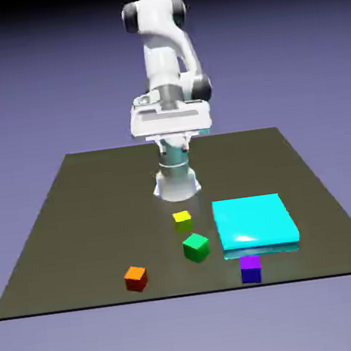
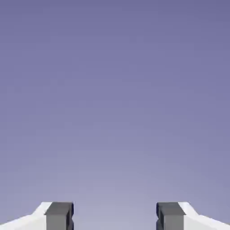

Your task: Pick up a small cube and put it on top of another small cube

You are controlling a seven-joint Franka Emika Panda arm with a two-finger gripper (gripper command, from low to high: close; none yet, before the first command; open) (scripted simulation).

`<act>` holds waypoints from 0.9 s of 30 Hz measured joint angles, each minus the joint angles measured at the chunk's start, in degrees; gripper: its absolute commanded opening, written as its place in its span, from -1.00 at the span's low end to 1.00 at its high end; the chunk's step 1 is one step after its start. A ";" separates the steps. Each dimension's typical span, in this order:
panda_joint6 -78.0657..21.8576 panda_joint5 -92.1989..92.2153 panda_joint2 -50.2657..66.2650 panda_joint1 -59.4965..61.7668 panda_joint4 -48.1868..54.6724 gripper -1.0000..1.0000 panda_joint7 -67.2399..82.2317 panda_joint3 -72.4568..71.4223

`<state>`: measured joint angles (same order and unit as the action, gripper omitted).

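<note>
Exterior view: four small, solid-coloured cubes are sitting on the dark, flat worktop (image 1: 83, 222), and I cannot tell which is meant for lifting. The yellow cube (image 1: 183, 221) is resting nearest the robot's base, almost square-on to the camera. The bright green cube (image 1: 196, 248) is lying nearer the camera, pointing a corner that way. The orange cube (image 1: 136, 279) is sitting toward the exterior view's left, slightly turned; the purple cube (image 1: 251, 269) is facing the camera squarely, just before the glossy cyan slab (image 1: 255, 221). With even sides, none is showing a long axis. The purple cube is covering part of the slab's near edge, so contact is staying unclear. Above the worktop, the white hand (image 1: 173, 146) is hanging released, fingers spreading wide; the hand view is showing only their tips, cut off below, against blue-violet backdrop.
</note>
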<state>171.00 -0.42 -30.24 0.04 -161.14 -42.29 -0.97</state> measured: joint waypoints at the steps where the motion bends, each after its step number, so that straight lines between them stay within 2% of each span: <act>1: -2.49 -0.35 2.00 0.60 -0.11 0.00 0.14 -0.80; 14: -34.89 -4.88 28.06 8.29 -1.57 0.00 1.95 -11.26; 16: -35.68 -4.99 28.70 8.64 -1.61 0.00 2.00 -11.52; 22: -22.47 -12.54 41.15 6.46 -2.86 0.00 -3.29 -6.48; 23: -21.63 -13.02 41.95 6.32 -2.94 -1.00 -3.63 -6.16; 25: -21.62 -13.00 41.95 6.33 -2.94 -1.00 -3.62 -6.17; 27: -26.02 -10.42 37.80 7.05 -2.53 -1.00 -1.80 -7.86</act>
<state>144.98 -10.84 7.56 7.09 -163.66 -44.09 -8.83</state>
